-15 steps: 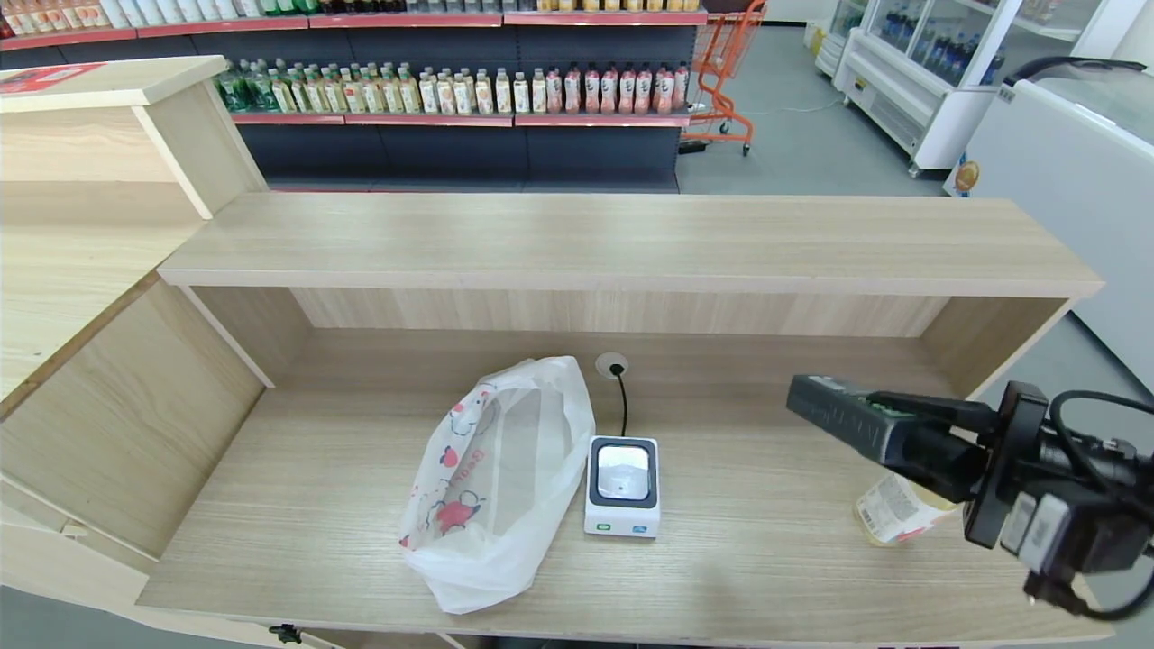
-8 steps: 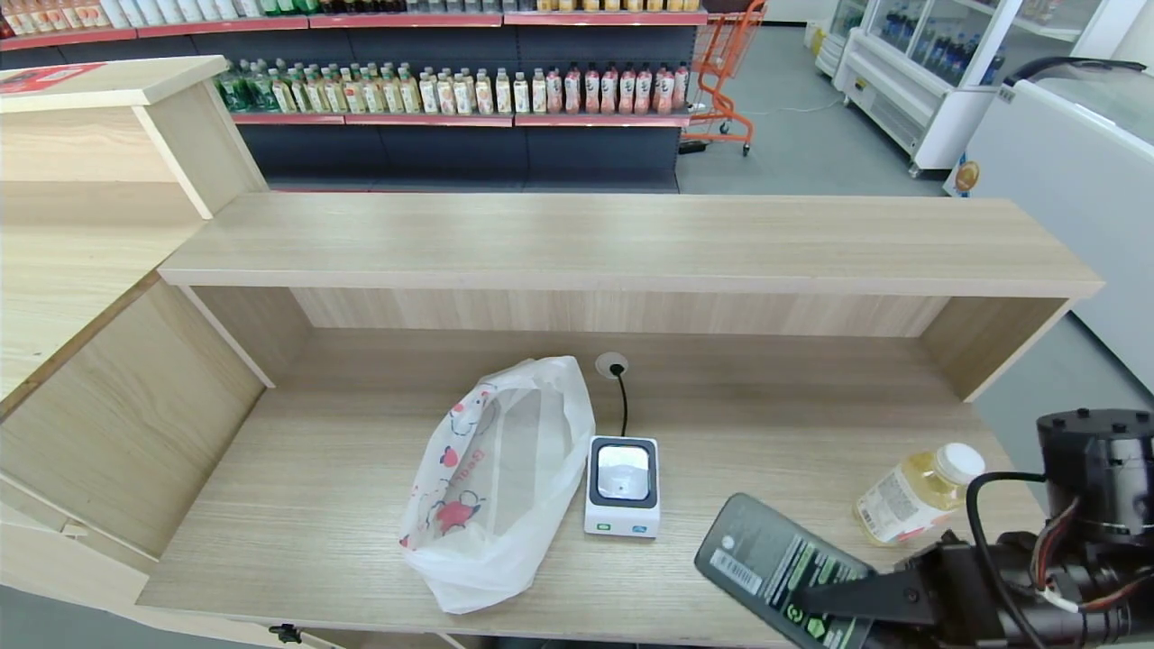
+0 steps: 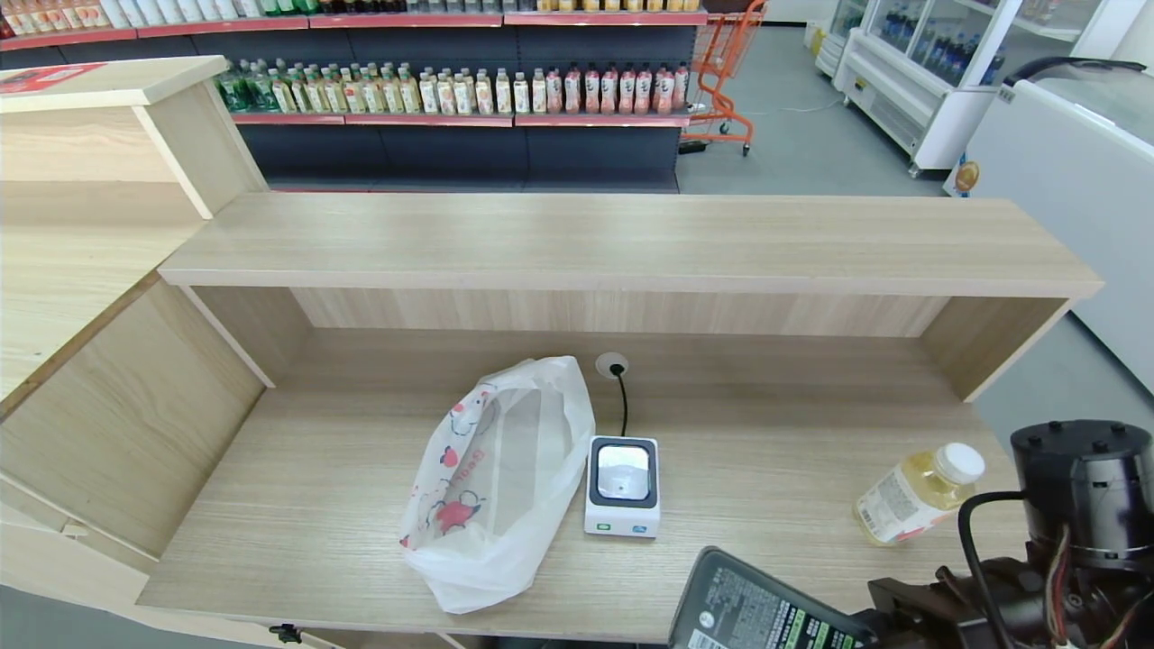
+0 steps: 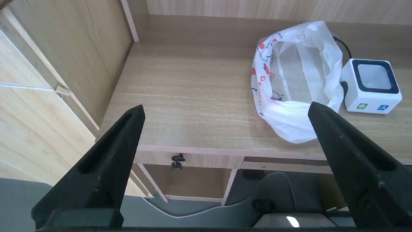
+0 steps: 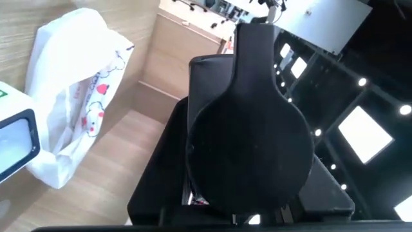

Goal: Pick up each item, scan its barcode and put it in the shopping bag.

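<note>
The right pincer (image 3: 873, 618) grips a dark packet (image 3: 753, 608) at the worktop's (image 3: 297, 514) near edge, right of the scanner (image 3: 622, 487). The left pincer (image 4: 226, 111) hangs wide open. A bottle (image 3: 915, 496) sits beyond the packet.

Right arm (image 3: 1073, 505) black; cylindrical joint (image 3: 1086, 469), screws on top; looped black cable (image 3: 969, 541); left jaws black, tapered.

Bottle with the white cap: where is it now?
Head view: the bottle sits on the counter at the robot's far right, well right of the scanner, beyond the dark pack held in the right gripper.
</note>
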